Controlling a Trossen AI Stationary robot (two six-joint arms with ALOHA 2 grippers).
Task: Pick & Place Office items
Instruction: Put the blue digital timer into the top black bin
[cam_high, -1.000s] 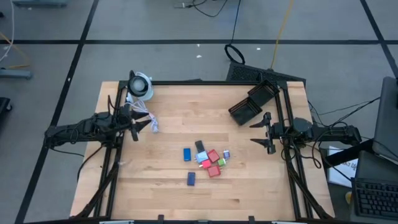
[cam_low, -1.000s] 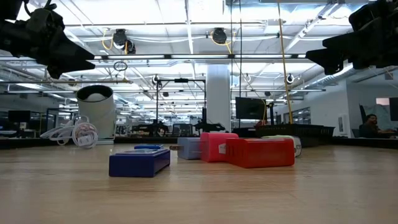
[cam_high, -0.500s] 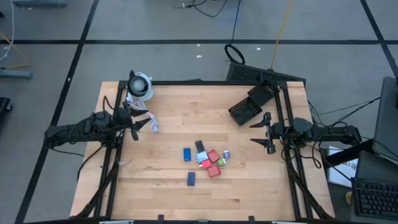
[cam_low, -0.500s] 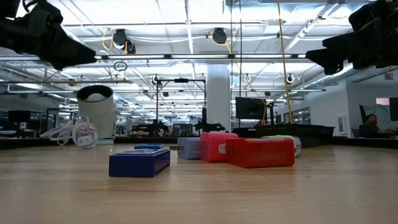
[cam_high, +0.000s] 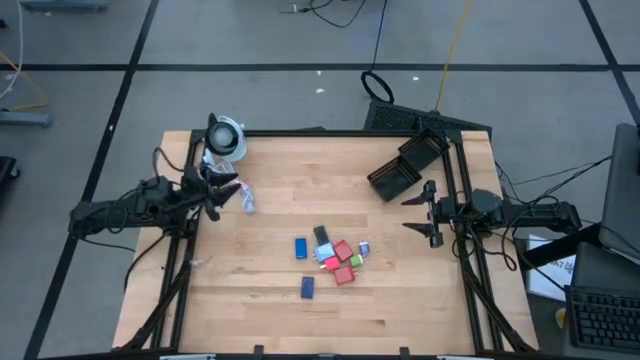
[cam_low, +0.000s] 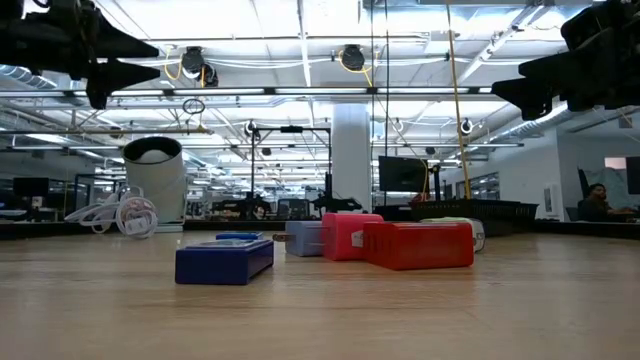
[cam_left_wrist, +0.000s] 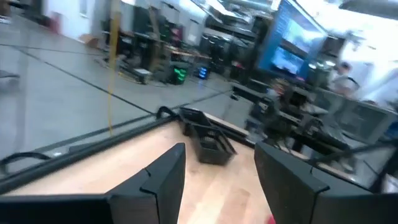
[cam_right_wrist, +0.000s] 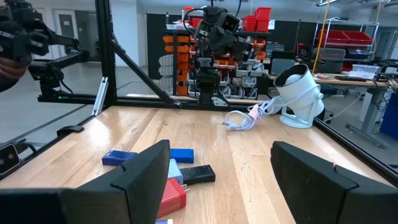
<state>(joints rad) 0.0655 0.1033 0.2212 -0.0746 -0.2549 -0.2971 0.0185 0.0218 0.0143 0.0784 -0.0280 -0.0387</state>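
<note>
The small flat rectangular blocks (cam_high: 334, 255) in blue, red, pink, green, black and pale lilac lie in a loose cluster on the middle of the pale wooden desk (cam_high: 270, 320), and none of them has moved. One blue block (cam_high: 308, 287) lies a little apart from the cluster, on the near side.

What has changed is only the left claw (cam_high: 218, 196): it has risen a little and turned slightly by the desk's left edge, near the white coiled cable (cam_high: 243, 197). Its jaws stand narrow and hold nothing. The right claw (cam_high: 431, 213) hangs unchanged, well apart from the cluster on the other side, open and empty.

I judge that no picking has begun.

Beyond the cluster lies a black tray (cam_high: 408, 165). Around the desk is a grey floor with dark lines.
</note>
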